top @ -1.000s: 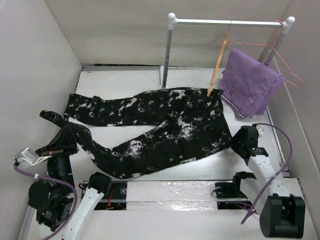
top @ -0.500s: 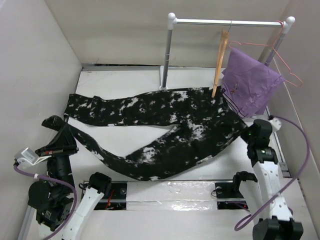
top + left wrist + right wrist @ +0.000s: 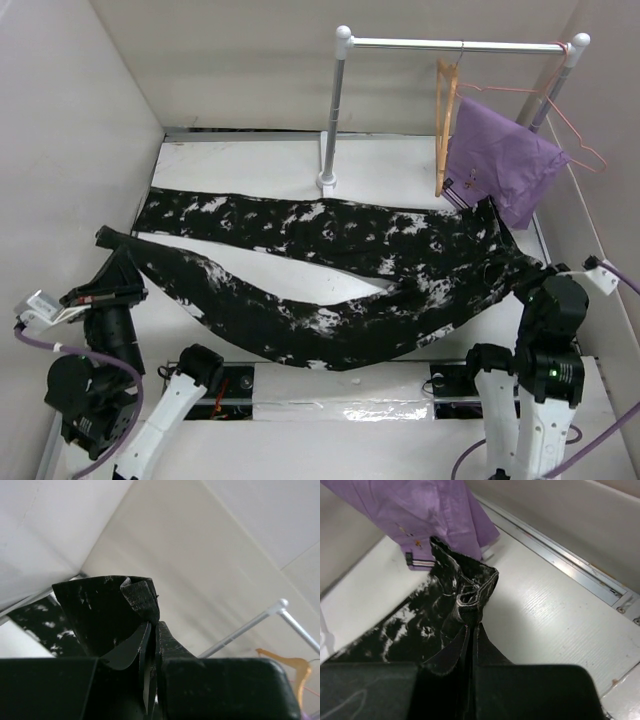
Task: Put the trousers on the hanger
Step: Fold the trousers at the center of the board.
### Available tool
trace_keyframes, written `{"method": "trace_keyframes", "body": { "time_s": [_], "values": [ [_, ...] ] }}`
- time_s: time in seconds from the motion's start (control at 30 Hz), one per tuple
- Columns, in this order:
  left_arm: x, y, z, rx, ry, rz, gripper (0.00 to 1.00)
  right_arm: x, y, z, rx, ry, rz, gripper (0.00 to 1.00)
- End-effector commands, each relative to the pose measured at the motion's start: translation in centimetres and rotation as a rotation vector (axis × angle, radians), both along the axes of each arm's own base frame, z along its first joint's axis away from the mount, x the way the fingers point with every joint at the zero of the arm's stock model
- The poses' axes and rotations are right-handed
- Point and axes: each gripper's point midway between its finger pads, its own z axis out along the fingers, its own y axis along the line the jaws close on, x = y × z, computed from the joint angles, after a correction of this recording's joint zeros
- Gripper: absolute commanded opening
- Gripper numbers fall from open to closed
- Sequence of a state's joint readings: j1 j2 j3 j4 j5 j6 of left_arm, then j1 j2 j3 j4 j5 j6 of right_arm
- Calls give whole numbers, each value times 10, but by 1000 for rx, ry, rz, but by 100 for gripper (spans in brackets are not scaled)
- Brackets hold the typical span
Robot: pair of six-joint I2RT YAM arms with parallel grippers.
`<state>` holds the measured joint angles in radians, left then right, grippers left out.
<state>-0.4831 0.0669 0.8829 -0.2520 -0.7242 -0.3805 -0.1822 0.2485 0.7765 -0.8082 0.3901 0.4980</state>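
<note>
The black, white-speckled trousers [image 3: 330,290] stretch across the table, pulled between both arms. My left gripper [image 3: 112,252] is shut on a leg cuff at the left; in the left wrist view the dark fabric [image 3: 102,612] stands up out of the shut left gripper [image 3: 154,626]. At the right, my right gripper [image 3: 522,278] is shut on the waistband end [image 3: 465,592], which bunches above the shut right gripper [image 3: 472,626]. The tan wooden hanger [image 3: 443,120] hangs from the rail, above the waist end of the trousers and touching neither gripper.
A white rail on posts [image 3: 450,44] stands at the back right. A purple cloth [image 3: 498,160] hangs from it on a pink wire hanger [image 3: 578,140], right beside the wooden hanger. White walls enclose the table on the left, back and right.
My right gripper has shut on the waistband and lifted it up and a little to the right. The trousers went from lying slack to stretched out. The left gripper kept its grip.
</note>
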Motion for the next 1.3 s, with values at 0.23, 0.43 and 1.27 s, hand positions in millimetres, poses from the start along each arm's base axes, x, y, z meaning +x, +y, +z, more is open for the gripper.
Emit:
{"method": "trace_keyframes", "body": {
  "time_s": [0.23, 0.43, 1.27],
  "values": [
    [90, -30, -43, -18, 298, 113, 0, 81, -6, 4, -100, 36, 112, 0],
    [145, -24, -92, 26, 593, 360, 0, 111, 5, -3, -62, 20, 194, 0],
    [197, 167, -153, 33, 993, 853, 0, 194, -23, -26, -67, 8, 252, 0]
  ]
}}
